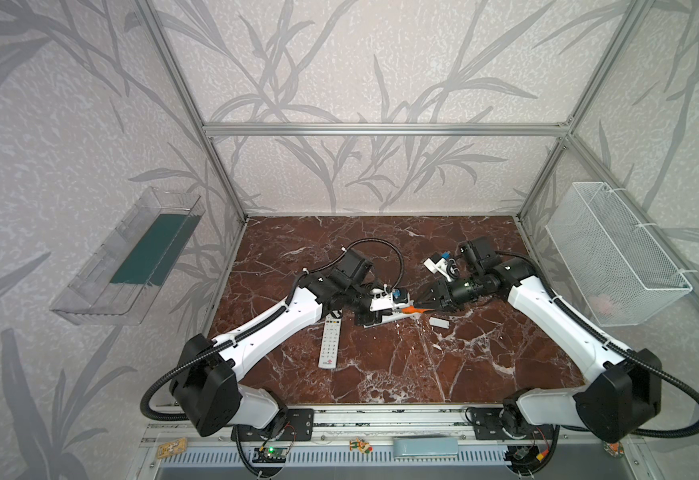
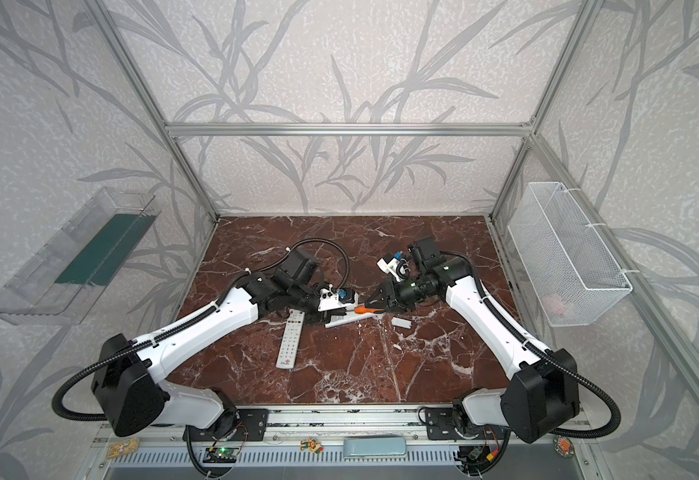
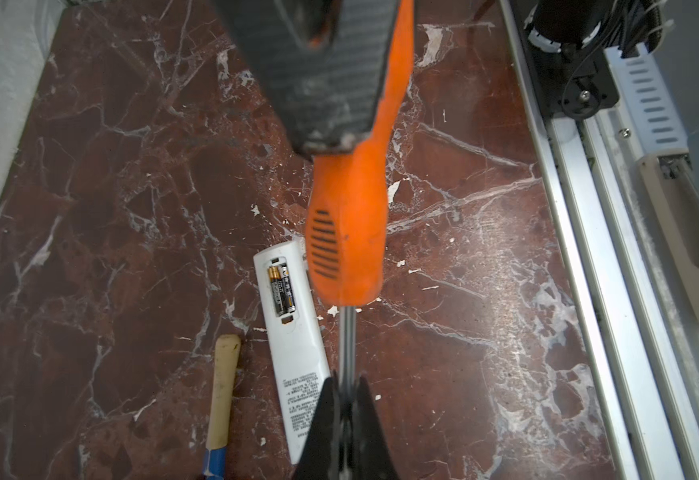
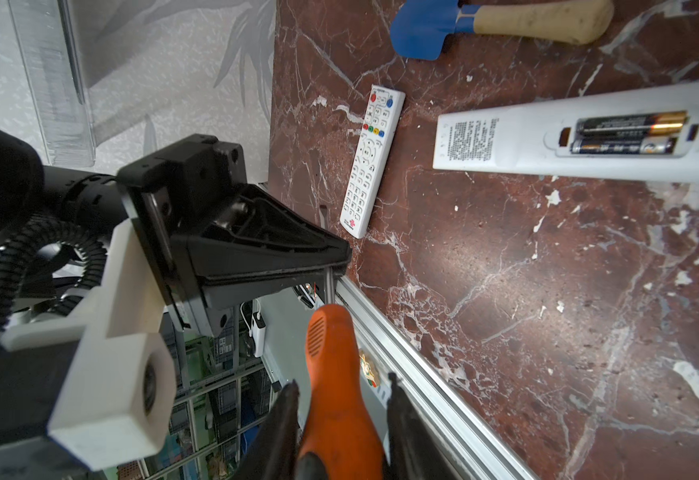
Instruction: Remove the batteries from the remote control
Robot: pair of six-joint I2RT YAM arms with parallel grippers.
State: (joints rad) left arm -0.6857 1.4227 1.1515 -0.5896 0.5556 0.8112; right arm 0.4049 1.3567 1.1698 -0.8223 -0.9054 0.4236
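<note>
A white remote control (image 3: 294, 365) lies back up on the marble, its battery bay uncovered. Two dark batteries (image 3: 281, 291) sit side by side in the bay, also seen as batteries (image 4: 626, 133) in the right wrist view. An orange-handled screwdriver (image 3: 348, 232) hangs above the table beside the remote, held from both ends. My left gripper (image 3: 347, 390) is shut on its metal shaft (image 3: 348, 345). My right gripper (image 4: 341, 388) is shut on the orange handle (image 4: 335, 374). In both top views the two grippers meet at the screwdriver (image 1: 412, 309) over the remote (image 1: 389, 319).
A second remote (image 1: 330, 340) lies buttons up to the left. A small white cover (image 1: 439, 322) rests right of the grippers. A spatula with a blue blade (image 4: 422, 25) and pale handle lies near the open remote. A wire basket (image 1: 618, 257) hangs right, a clear tray (image 1: 132, 257) left.
</note>
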